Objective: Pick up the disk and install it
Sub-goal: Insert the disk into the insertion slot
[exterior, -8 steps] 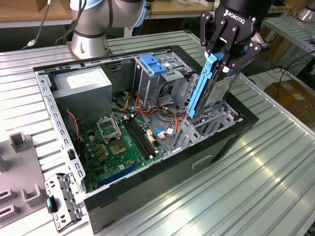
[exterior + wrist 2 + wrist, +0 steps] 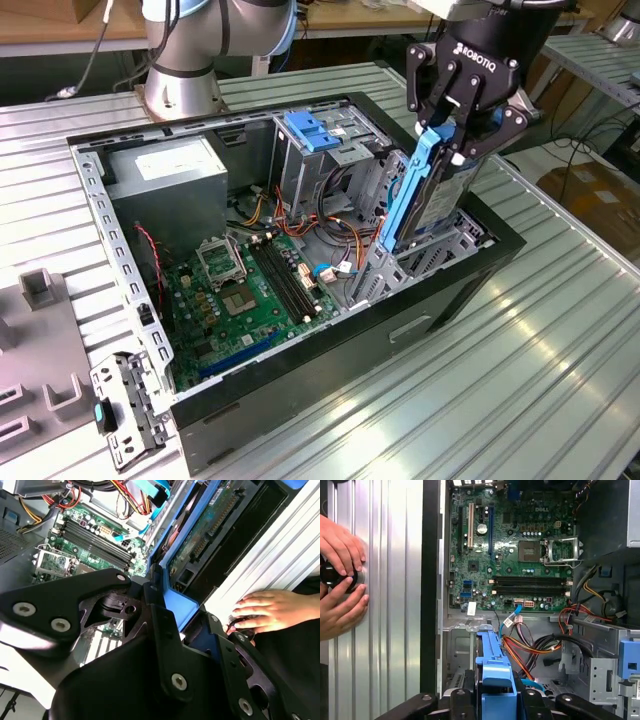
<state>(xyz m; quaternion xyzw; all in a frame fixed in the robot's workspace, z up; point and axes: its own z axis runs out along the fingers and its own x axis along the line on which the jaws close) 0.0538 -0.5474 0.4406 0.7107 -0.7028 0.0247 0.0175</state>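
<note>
My gripper is shut on the disk, a silver drive in a blue plastic carrier. The disk hangs on edge, tilted, with its lower end down in the drive bay at the exterior view's right end of the open computer case. In the first wrist view the blue carrier runs between my black fingers, above the bay floor. The second wrist view shows the disk's green circuit-board side and its blue frame clamped in my gripper.
A grey metal cage with a blue clip stands beside the bay. Loose cables, the motherboard and a grey power-supply box lie inside the case. A person's hands rest on the ribbed table. A bracket lies near the case.
</note>
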